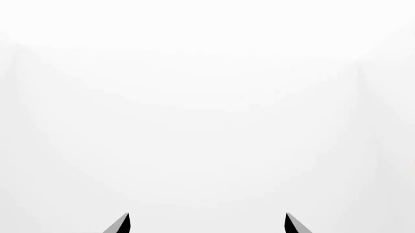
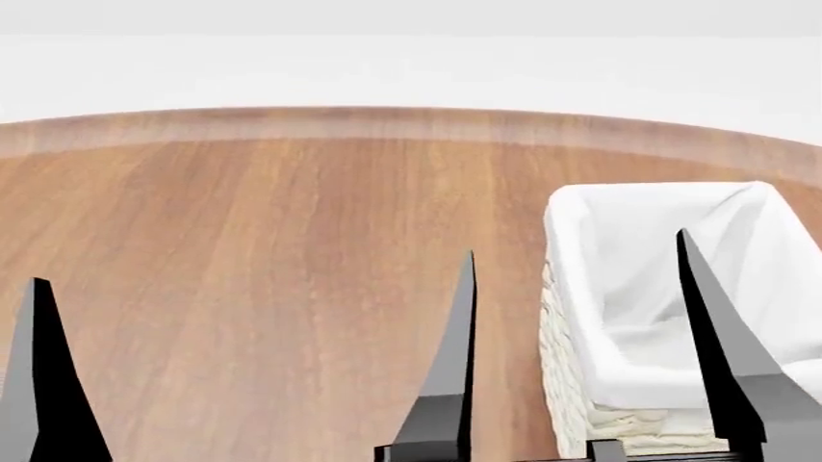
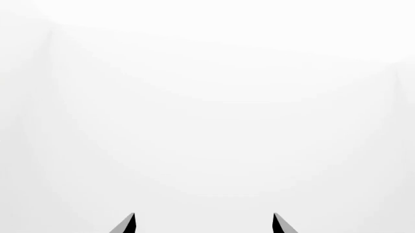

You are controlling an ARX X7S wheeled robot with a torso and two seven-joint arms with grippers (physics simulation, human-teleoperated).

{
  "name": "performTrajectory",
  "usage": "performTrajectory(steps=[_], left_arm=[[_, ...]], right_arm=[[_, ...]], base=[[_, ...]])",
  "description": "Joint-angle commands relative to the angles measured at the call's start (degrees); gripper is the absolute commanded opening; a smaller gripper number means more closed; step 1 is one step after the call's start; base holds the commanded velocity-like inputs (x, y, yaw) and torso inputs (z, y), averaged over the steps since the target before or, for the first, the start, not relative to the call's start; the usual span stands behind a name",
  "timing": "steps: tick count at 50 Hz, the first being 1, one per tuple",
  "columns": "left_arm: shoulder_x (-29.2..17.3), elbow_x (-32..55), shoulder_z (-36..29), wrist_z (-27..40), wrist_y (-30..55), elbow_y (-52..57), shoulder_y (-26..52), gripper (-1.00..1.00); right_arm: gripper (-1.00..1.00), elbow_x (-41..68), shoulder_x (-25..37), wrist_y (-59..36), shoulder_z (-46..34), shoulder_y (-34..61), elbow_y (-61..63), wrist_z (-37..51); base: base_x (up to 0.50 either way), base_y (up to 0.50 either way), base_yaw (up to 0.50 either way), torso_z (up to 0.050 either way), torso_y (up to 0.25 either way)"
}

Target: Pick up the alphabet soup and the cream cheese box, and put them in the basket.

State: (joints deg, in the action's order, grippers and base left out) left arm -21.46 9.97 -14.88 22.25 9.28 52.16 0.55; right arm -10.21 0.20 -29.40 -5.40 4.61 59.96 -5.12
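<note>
Presently we are seeing neither can nor box, only the basket [image 2: 603, 289] lying at three o'clock of the spread, empty right end effector [image 2: 576, 279], the left end effector [image 2: 250, 298] equally spread.

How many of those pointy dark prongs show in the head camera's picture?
3: one on the left hand over the table, two on the right hand at the basket. Others may be hidden.

Wooden round table [image 2: 257, 221]: reddish-brown grain, its curved far edge running across the upper part of the view, pale background lying beyond. Basket [image 2: 565, 385]: cream wicker with white cloth liner folding over the rim, sitting on the table at the right, partly cut off by the frame. Right gripper [image 2: 578, 279]: two dark pointed fingers standing upright and spread apart, one finger overlapping the basket. Left gripper: one dark finger [image 2: 45, 385] showing at the left edge.
</note>
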Motion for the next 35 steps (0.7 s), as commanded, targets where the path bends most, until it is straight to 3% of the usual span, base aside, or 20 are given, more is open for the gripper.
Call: performTrajectory(steps=[1,8,35], left_arm=[[-0.3,-0.5,-0.6,0.4,0.7,0.1,0.3,1.00],[-0.5,-1.5,-1.3,0.9,1.7,0.6,0.4,1.00],[-0.9,-1.2,-1.7,1.7,1.3,-0.3,0.6,1.00]], right_arm=[[1.00,0.9,0.0,0.0,0.6,0.3,0.0,0.7],[1.00,1.4,0.0,0.7,1.0,-0.4,0.0,0.5],[1.00,1.7,0.1,-0.4,1.0,0.2,0.0,0.3]], base=[[0.00,0.00,0.00,0.000,0.000],[0.00,0.00,0.00,0.000,-0.016],[0.00,0.00,0.00,0.000,-0.158]])
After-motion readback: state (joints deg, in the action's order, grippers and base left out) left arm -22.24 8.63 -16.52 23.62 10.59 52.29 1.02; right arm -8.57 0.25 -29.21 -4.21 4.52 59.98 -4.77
